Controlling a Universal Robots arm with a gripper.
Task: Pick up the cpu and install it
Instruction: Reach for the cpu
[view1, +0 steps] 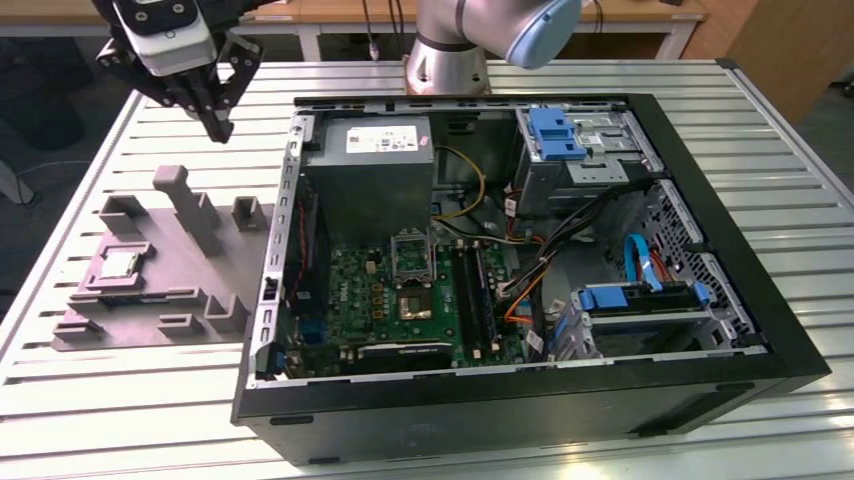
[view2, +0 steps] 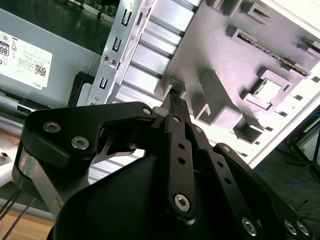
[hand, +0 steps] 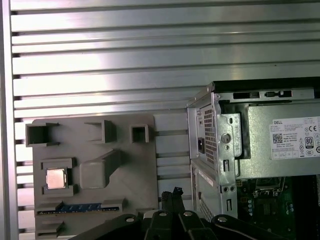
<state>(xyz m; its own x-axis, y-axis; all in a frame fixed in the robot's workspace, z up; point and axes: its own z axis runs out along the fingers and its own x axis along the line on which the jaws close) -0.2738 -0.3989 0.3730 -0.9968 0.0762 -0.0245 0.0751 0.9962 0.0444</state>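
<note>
The cpu (view1: 120, 264) is a small silvery square chip lying in a recess of the grey holder plate (view1: 187, 275) at the exterior view's left. It shows in both wrist views, cpu (hand: 56, 178) and cpu (view2: 268, 90). My gripper (view1: 219, 128) hangs high above the table's far left, beyond the plate and well apart from the chip. Its black fingers meet at the tips, shut with nothing between them; gripper (view2: 175, 98), gripper (hand: 175, 192). The dark cpu socket (view1: 411, 257) with a metal frame sits on the green motherboard (view1: 387, 305) inside the open case.
The open black computer case (view1: 747, 290) takes up the middle and right of the slatted metal table (view1: 80, 150). Inside are a grey power supply (view1: 380, 170), drive bays with blue clips (view1: 558, 135) and loose cables (view1: 534, 250). The holder plate carries upright posts (view1: 187, 205) and a memory stick (hand: 80, 207).
</note>
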